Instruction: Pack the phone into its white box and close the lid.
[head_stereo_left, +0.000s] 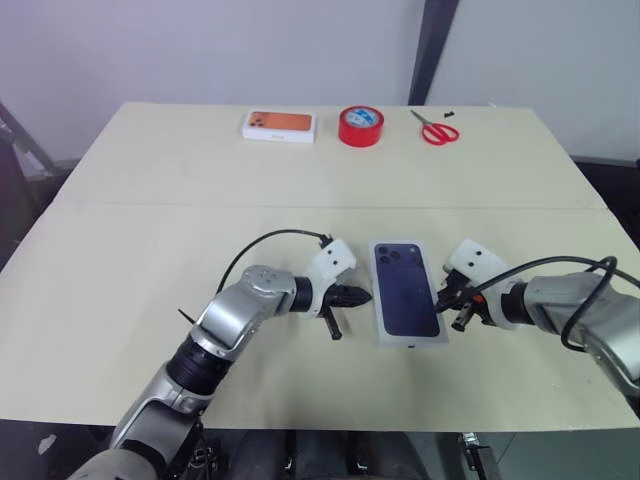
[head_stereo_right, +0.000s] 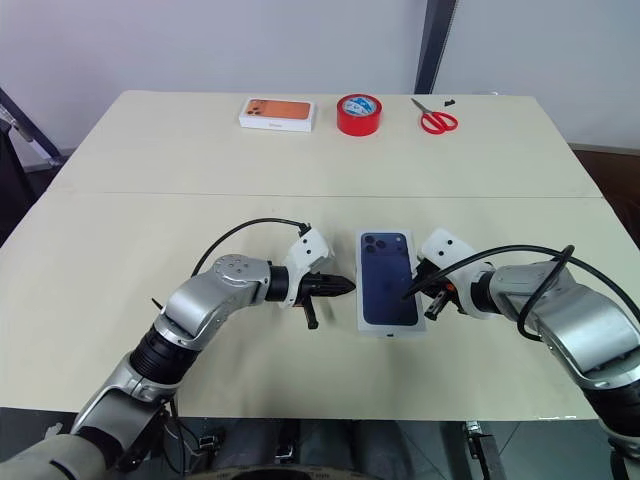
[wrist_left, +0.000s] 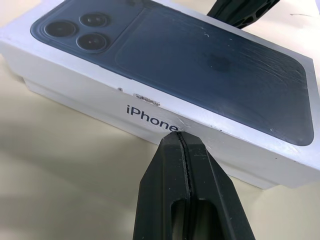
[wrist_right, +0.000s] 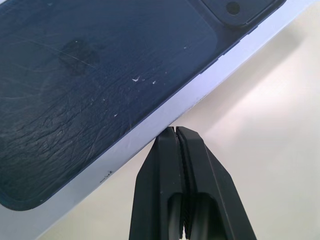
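The white box (head_stereo_left: 407, 290) lies in the middle of the table between my two grippers. The lid (wrist_left: 165, 65) sits on it, with a dark navy phone picture on top and lettering on its side wall. A strip of the box's lower part (wrist_left: 75, 97) shows under the lid's edge. The phone itself is hidden. My left gripper (head_stereo_left: 362, 295) is shut, its tip at the box's left long side. My right gripper (head_stereo_left: 443, 297) is shut too, its tip at the right long side (wrist_right: 150, 125). Neither gripper holds anything.
Along the table's far edge stand a white box with an orange picture (head_stereo_left: 279, 125), a red tape roll (head_stereo_left: 360, 126) and red scissors (head_stereo_left: 436, 128). A seam crosses the tabletop (head_stereo_left: 150, 206) behind the arms.
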